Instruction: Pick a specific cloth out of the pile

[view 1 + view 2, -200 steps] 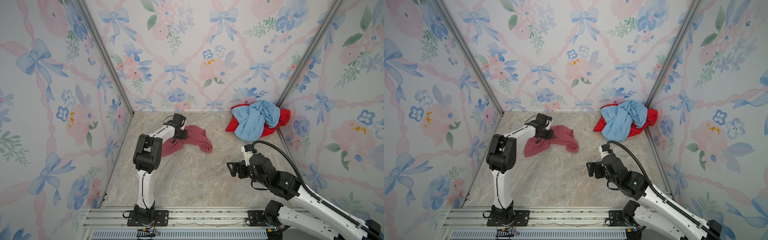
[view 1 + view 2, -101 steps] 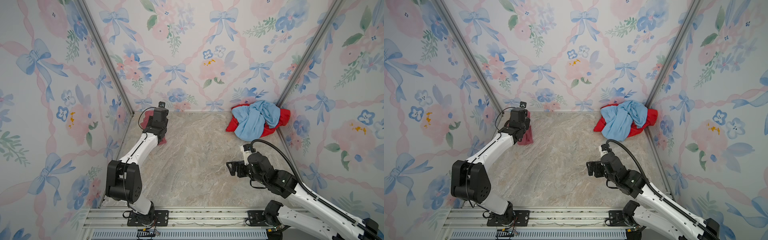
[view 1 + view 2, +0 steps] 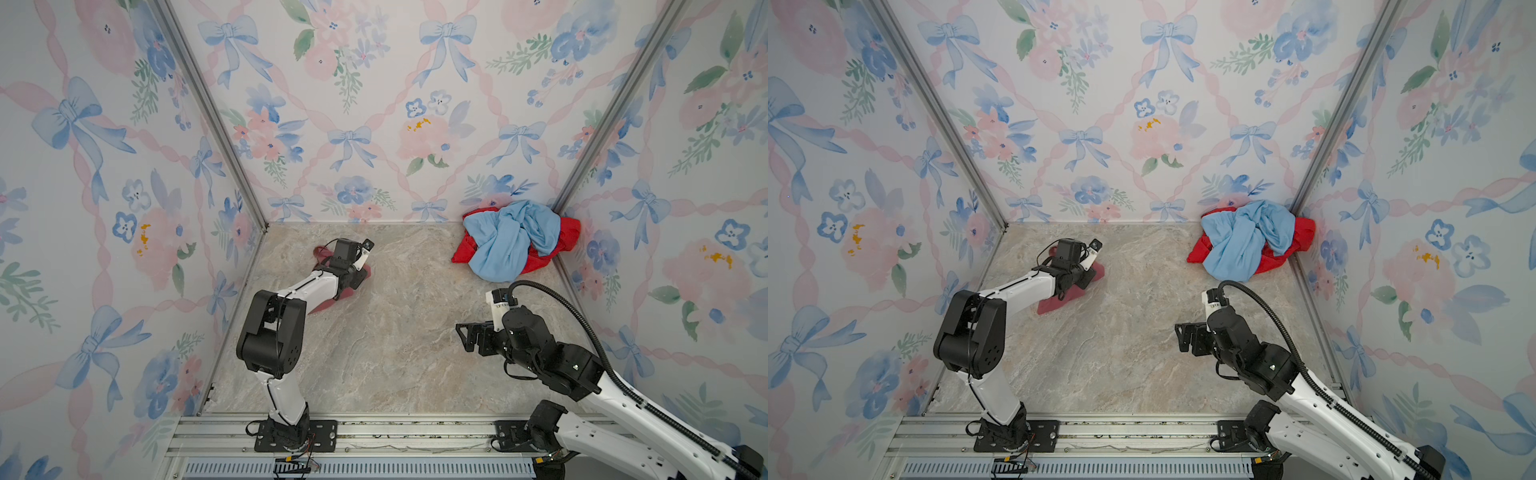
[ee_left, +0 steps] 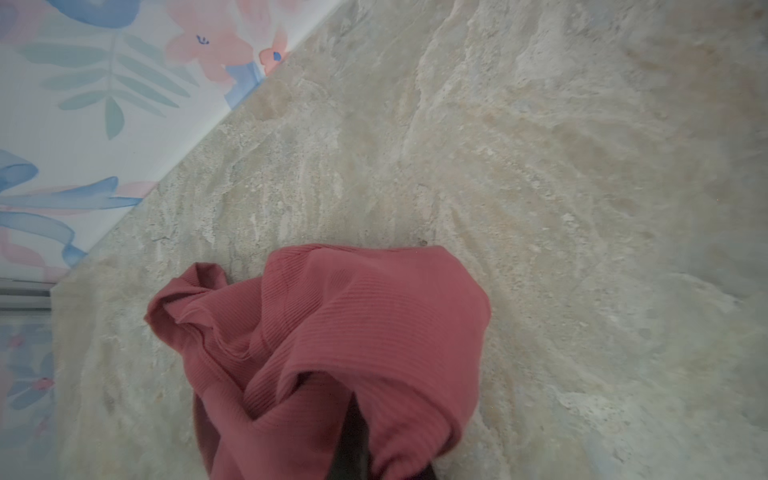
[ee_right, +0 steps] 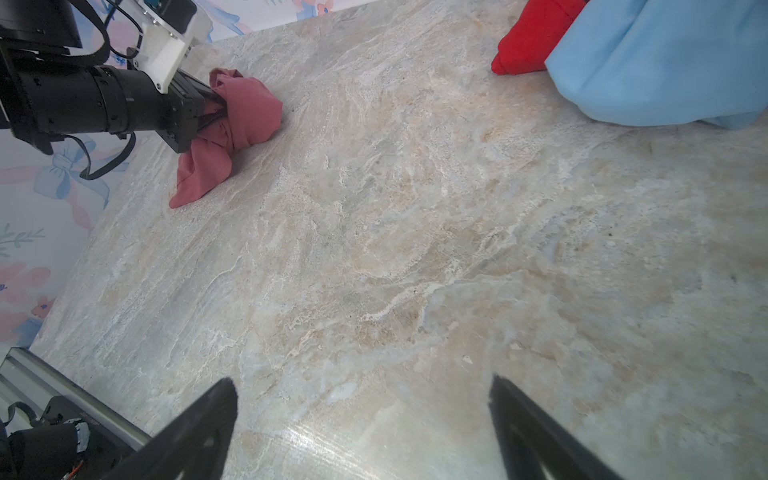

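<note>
The cloth [image 3: 319, 308], dusty maroon-pink and ribbed, is bunched at the left of the marble floor, well apart from the pile. My left gripper [image 5: 208, 109] is shut on its upper folds, and its loose end [image 5: 195, 183] trails onto the floor. In the left wrist view the cloth [image 4: 357, 307] wraps over the dark fingers [image 4: 353, 432]. In both top views the wrist hides most of the cloth [image 3: 1054, 305]. My right gripper [image 3: 465, 337] stands open low over bare floor at the front right, holding nothing [image 5: 361, 386].
The pile sits in the back right corner: a light blue cloth [image 3: 507, 243] over a bright red cloth [image 3: 566, 237], also in the right wrist view [image 5: 665, 62]. Flowered walls close in three sides. A metal rail [image 3: 374, 432] runs along the front.
The left arm swung the cloth out toward the back left corner, then folded back. The cloth, spread on the floor a second ago, is now bunched under the gripper. The right arm barely moved.
</note>
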Motion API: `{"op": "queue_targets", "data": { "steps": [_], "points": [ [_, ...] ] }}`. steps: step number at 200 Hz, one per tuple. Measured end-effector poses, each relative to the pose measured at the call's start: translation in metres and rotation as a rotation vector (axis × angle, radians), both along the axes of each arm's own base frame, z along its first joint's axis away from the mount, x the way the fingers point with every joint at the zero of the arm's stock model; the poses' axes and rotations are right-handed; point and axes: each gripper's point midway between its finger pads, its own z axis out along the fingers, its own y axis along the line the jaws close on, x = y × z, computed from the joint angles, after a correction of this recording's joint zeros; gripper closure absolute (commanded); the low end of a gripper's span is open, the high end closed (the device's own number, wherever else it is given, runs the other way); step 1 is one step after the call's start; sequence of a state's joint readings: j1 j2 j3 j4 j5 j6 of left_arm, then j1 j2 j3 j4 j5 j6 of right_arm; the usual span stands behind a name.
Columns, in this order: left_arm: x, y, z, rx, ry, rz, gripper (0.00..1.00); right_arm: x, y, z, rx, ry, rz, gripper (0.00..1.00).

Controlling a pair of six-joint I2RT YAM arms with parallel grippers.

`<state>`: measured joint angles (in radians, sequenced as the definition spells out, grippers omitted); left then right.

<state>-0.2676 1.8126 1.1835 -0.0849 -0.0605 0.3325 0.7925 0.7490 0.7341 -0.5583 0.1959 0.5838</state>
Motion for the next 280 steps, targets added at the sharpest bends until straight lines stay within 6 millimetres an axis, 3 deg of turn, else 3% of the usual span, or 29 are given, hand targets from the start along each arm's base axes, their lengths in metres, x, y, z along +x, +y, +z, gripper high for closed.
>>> {"op": "queue_targets", "data": {
  "steps": [42,88,116,140,175,186,221,247,267,280],
  "points": [
    [0.019,0.003,0.005,-0.374,0.111,0.002,1.0,-0.003,-0.006,0.004,0.002,-0.013,-0.011,0.03],
    [0.031,0.019,0.025,-0.706,0.185,0.059,1.0,-0.001,-0.009,0.001,-0.012,-0.006,-0.025,0.03],
    [0.037,0.035,0.026,-0.904,0.221,0.118,1.0,0.001,-0.007,-0.008,-0.037,0.019,-0.023,0.03],
    [0.04,0.061,0.017,-0.956,0.224,0.241,1.0,0.002,-0.006,-0.01,-0.044,0.027,-0.023,0.03],
    [0.05,0.106,-0.005,-0.83,0.157,0.481,1.0,0.002,-0.005,-0.009,-0.039,0.024,-0.023,0.03],
    [0.05,0.12,-0.014,-0.766,0.138,0.553,0.94,0.002,-0.005,-0.009,-0.037,0.024,-0.024,0.03],
    [0.046,0.15,-0.04,-0.545,0.105,0.689,0.59,0.002,-0.005,-0.009,-0.036,0.024,-0.024,0.03],
    [0.042,0.155,-0.051,-0.408,0.096,0.709,0.35,0.001,-0.006,-0.006,-0.028,0.016,-0.025,0.03],
    [0.043,0.155,-0.048,-0.291,0.061,0.697,0.11,-0.001,-0.008,-0.002,-0.016,0.004,-0.025,0.03],
    [0.042,0.153,-0.042,-0.197,0.033,0.68,0.02,-0.002,-0.009,0.0,-0.01,-0.002,-0.025,0.03]
  ]
}}
